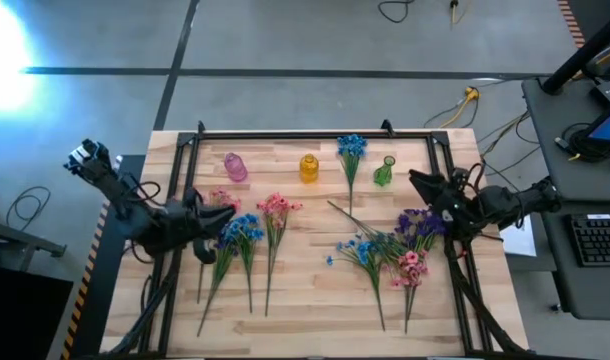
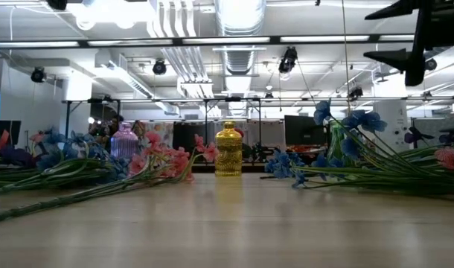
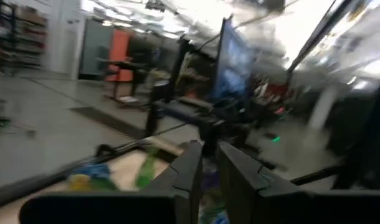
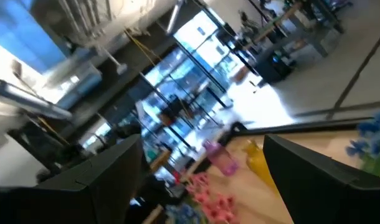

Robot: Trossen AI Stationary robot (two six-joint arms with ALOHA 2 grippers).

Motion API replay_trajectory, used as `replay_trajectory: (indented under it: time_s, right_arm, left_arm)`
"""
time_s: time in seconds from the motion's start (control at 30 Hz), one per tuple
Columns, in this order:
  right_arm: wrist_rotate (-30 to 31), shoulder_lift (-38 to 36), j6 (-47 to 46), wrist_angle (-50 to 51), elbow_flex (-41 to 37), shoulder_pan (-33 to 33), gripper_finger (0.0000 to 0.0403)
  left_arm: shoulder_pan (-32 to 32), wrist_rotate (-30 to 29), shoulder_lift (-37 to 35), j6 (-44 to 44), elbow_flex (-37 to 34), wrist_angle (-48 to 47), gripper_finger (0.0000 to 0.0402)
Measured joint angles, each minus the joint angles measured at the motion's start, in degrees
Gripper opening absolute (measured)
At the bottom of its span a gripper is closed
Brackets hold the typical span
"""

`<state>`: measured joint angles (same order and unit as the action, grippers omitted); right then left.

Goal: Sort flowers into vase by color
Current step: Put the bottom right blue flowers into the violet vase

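Three small vases stand in a row near the far edge: a pink one (image 1: 235,166), a yellow one (image 1: 309,168) and a green one (image 1: 384,172). One blue flower (image 1: 351,150) lies by the green vase. Pink flowers (image 1: 277,207) and blue flowers (image 1: 243,228) lie on the table's left half. Blue (image 1: 360,248), purple (image 1: 420,222) and pink (image 1: 412,265) sprigs lie in a heap on the right. My left gripper (image 1: 225,212) hovers over the left flowers, its fingers nearly together (image 3: 210,163) and holding nothing. My right gripper (image 1: 417,180) is raised beside the green vase, wide open (image 4: 202,168).
A black frame (image 1: 285,135) runs along the table's edges. In the low view the flower stems (image 2: 78,186) spread low across both sides, with the yellow vase (image 2: 228,149) between them. Bare wood lies along the near edge (image 1: 305,320).
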<state>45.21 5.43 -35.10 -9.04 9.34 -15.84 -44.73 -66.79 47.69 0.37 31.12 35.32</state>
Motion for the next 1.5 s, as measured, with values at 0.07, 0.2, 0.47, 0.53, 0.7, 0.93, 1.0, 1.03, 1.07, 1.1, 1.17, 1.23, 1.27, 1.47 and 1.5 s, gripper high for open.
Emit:
replay_trajectory:
  time_s: [0.07,0.2,0.47,0.53,0.7,0.93,1.0,1.03,1.07,1.1,1.17,1.23,1.27,1.47,1.5]
  right_arm:
    - [-1.3,0.0,-2.6,0.9,0.0,0.0,0.0325]
    - [-8.2,0.5,-8.3,2.0,0.3,0.0,0.0325]
    - [-15.1,12.3,-13.2,1.9,4.1,0.0,0.0325]
    - [-16.6,17.0,-14.9,3.0,6.5,0.0,0.0325]
    - [-18.6,28.0,-21.6,17.4,17.1,0.0,0.0325]
    - [-22.9,42.6,-32.4,42.0,32.0,0.0,0.0325]
    - [-27.1,46.7,-34.8,45.2,35.1,0.0,0.0325]
    - [-29.4,48.7,-35.9,45.9,36.7,0.0,0.0325]
    - [-31.9,50.8,-36.9,46.6,38.1,0.0,0.0325]
    - [-34.5,52.9,-37.8,47.4,39.3,0.0,0.0325]
    - [-39.4,57.5,-39.6,48.8,42.4,0.0,0.0325]
    - [-42.3,61.9,-40.9,49.2,46.6,-0.3,0.0325]
    - [-43.4,64.0,-40.9,49.9,48.9,-0.6,0.0325]
    - [-46.8,76.5,-40.8,63.7,61.7,-1.5,0.0325]
    - [-46.9,78.3,-40.8,66.0,63.3,-1.6,0.0325]
  left_arm:
    - [0.0,0.9,1.6,0.7,2.7,-4.3,0.0036]
    - [0.0,2.4,5.2,0.8,7.8,-9.9,0.0036]
    - [0.0,2.8,13.0,0.4,13.4,-15.0,0.0036]
    - [0.2,3.6,14.1,-0.8,13.6,-17.3,0.0036]
    - [2.9,9.4,13.3,-12.4,13.9,-30.9,0.0036]
    - [6.4,12.3,10.2,-22.2,13.4,-42.6,0.0036]
    - [6.5,12.3,9.2,-22.0,13.4,-43.9,0.0036]
    - [6.5,12.3,8.6,-22.0,13.4,-44.7,0.0036]
    - [6.5,12.3,8.0,-22.0,13.4,-45.8,0.0036]
    - [6.5,12.3,7.2,-22.0,13.4,-47.0,0.0036]
    - [6.5,12.3,5.6,-22.2,13.4,-49.7,0.0036]
    - [6.5,12.3,4.3,-22.5,13.4,-51.9,0.0036]
    - [6.5,12.3,3.6,-22.6,13.4,-52.6,0.0036]
    - [6.5,12.2,0.8,-22.4,13.4,-55.3,0.0036]
    - [6.5,12.2,0.5,-22.4,13.4,-55.8,0.0036]
